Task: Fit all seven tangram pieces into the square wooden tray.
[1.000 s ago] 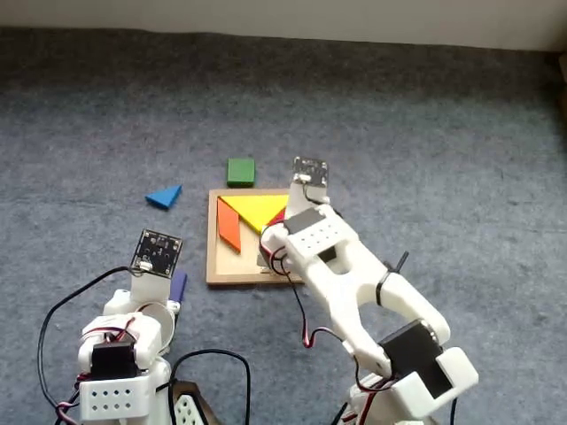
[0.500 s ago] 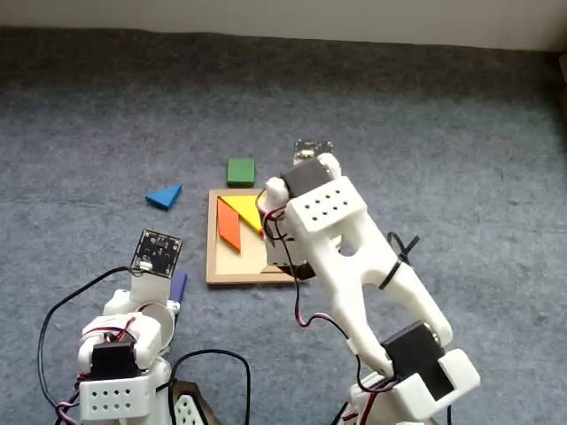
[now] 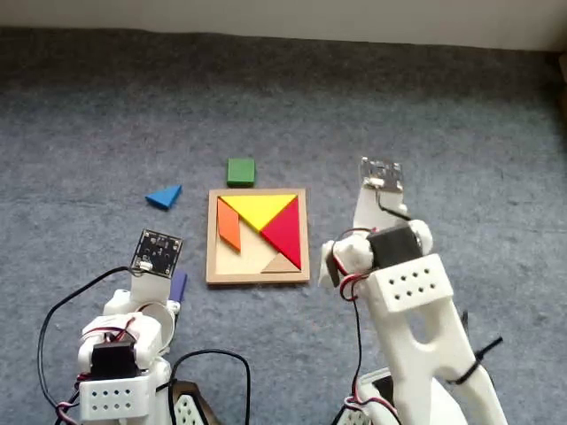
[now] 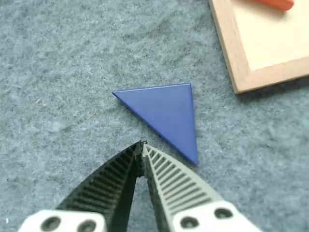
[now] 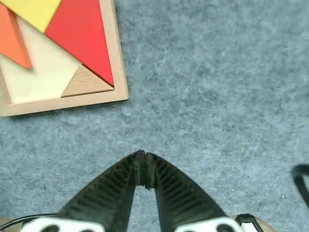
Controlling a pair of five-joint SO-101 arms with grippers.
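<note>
Square wooden tray (image 3: 257, 281) on grey felt worktop (image 3: 443, 106), holding yellow triangle (image 3: 255, 211), red triangle (image 3: 285, 235), orange parallelogram (image 3: 229, 228) and tan triangle (image 3: 281, 263). Outside: green square (image 3: 240, 171) just beyond the far rim; light blue triangle (image 3: 164, 197) nearby; dark blue triangle (image 4: 166, 113) just beside left claw (image 4: 141, 145), closed, empty. Right claw (image 5: 144, 159) closed, empty, near a tray corner

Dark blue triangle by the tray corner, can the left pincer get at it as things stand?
Probably yes. The dark blue triangle lies flat on carpet right ahead of the left pincer, nothing between them. The pincer is shut and must open first.
</note>
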